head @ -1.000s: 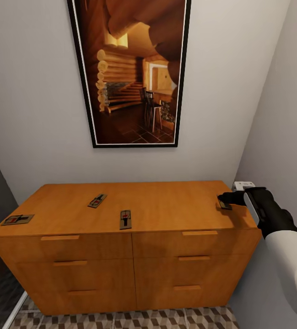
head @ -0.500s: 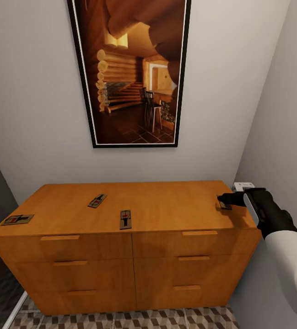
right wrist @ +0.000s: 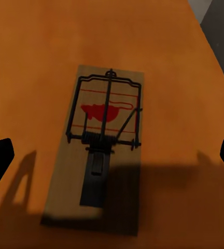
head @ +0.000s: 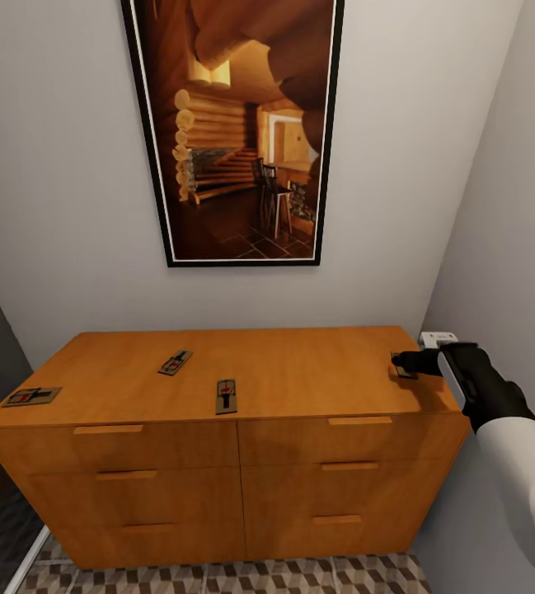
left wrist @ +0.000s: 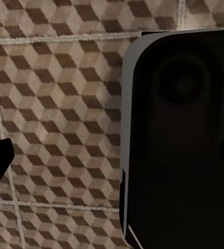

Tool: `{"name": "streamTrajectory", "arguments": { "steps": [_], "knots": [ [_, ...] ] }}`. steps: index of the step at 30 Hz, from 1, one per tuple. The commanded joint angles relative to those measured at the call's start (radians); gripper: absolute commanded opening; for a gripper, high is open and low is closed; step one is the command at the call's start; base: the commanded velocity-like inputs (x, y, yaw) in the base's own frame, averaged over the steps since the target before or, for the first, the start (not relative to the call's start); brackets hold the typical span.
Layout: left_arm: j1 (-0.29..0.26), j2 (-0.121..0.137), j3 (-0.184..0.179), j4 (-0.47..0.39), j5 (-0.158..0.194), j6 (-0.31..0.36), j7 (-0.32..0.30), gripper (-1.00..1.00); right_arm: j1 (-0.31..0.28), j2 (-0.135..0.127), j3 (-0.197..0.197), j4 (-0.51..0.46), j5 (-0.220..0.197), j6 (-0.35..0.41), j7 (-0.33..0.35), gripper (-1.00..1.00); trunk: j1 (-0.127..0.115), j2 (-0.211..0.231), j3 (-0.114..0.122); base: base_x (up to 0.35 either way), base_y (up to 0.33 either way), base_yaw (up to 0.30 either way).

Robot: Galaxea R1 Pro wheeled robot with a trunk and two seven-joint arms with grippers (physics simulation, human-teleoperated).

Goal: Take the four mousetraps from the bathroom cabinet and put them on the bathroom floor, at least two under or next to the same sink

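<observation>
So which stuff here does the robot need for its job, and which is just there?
Needed:
- four mousetraps, one under the right gripper, others at
- cabinet
- bathroom floor

Just there:
- framed cabin picture

Open cabinet top, tight right corner

The cabinet (head: 300, 379) top lies bare between three spread traps (head: 227, 396); at frame right the side wall (head: 506, 247) crowds the right gripper (head: 401, 363) over the fourth trap (right wrist: 104, 140).
</observation>
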Motion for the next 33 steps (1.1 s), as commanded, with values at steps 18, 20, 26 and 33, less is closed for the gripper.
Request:
{"name": "streamTrajectory", "arguments": {
  "steps": [18, 20, 26, 33],
  "knots": [
    [-0.001, 0.000, -0.001, 0.002, 0.000, -0.005, 0.002, 1.00, 0.000, 0.000, -0.002, 0.039, -0.001, -0.038, 0.004, 1.00, 0.000, 0.000, -0.001, 0.000, 0.000, 0.000],
    [-0.001, 0.000, -0.001, 0.002, 0.000, -0.005, 0.002, 1.00, 0.000, 0.000, -0.002, 0.039, -0.002, -0.038, 0.004, 1.00, 0.000, 0.000, -0.001, 0.000, 0.000, 0.000],
    [-0.001, 0.000, -0.001, 0.002, 0.000, -0.005, 0.002, 1.00, 0.000, 0.000, -0.002, 0.043, -0.002, -0.039, 0.004, 1.00, 0.000, 0.000, -0.001, 0.000, 0.000, 0.000],
    [-0.001, 0.000, -0.001, 0.002, 0.000, -0.005, 0.002, 1.00, 0.000, 0.000, -0.002, 0.061, -0.003, -0.050, 0.004, 1.00, 0.000, 0.000, -0.001, 0.000, 0.000, 0.000]
  ]
}}
